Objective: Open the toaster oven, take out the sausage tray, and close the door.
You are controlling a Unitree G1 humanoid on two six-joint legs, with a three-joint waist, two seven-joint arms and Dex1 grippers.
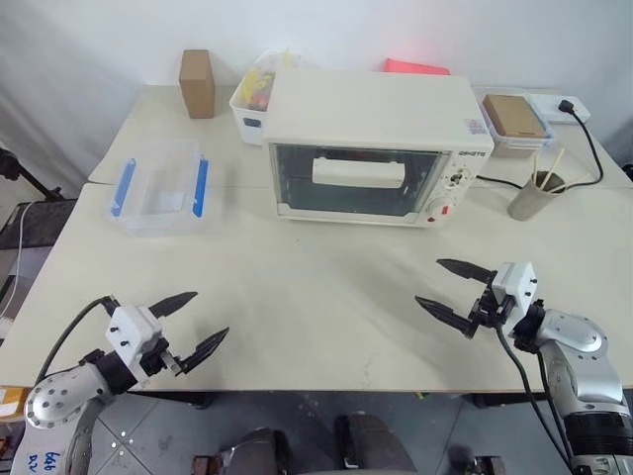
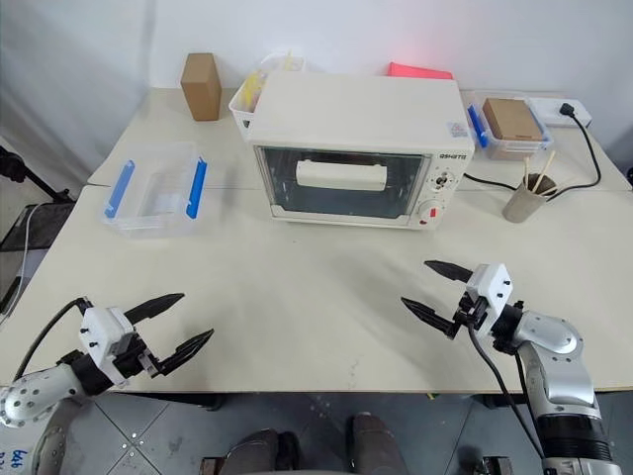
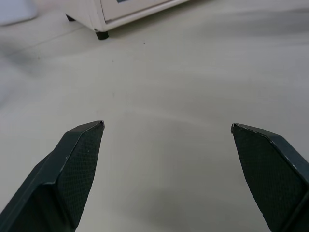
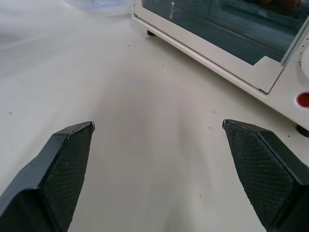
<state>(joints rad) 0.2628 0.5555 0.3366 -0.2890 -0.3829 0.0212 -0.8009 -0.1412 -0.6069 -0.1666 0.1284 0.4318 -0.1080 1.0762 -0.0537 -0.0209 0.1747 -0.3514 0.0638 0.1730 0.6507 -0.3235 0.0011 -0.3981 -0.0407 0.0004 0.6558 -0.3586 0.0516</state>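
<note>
Both tools, left tool [image 1: 190,322] and right tool [image 1: 455,290], hung spread apart and empty, aimed toward the toaster oven [image 1: 371,148], its door [image 1: 351,180] unopened.

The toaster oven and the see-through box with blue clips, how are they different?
The toaster oven is big, cream-white and solid, with a glass door that is shut; the clear box is low and see-through, with blue latches. The oven has knobs; the box has none. Both sit on the table.
</note>
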